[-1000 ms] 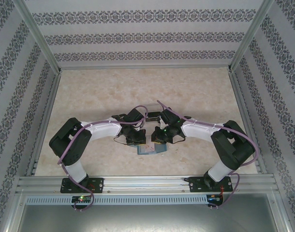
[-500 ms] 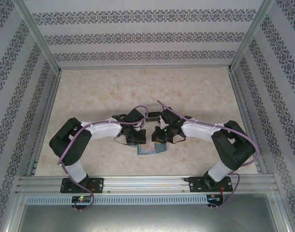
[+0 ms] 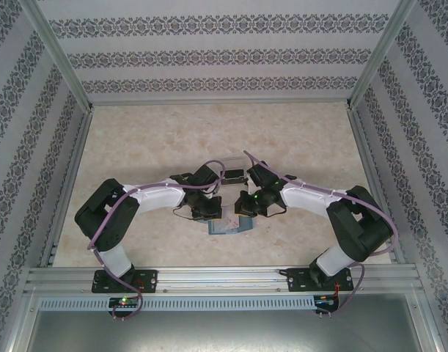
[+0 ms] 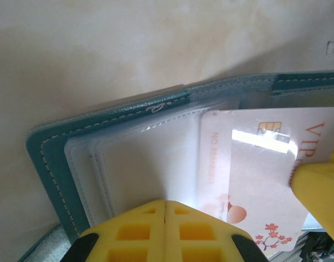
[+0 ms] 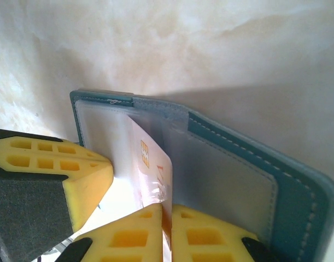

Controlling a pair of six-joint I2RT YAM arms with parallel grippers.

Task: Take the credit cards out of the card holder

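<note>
Three papered walls (image 3: 224,55) enclosed the beige marbled table (image 3: 172,139); the right gripper (image 5: 168,224), shifted rightward since earlier, pinched a card (image 4: 254,164) partly out of the open holder (image 4: 46,158), just beyond the closed left gripper (image 4: 164,218).

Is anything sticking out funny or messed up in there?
Yes, one thing: a white card pokes out crooked from a clear pocket of the teal wallet. The right hand is pinching its edge, so it looks half pulled out, not broken. Nothing spilled.
</note>
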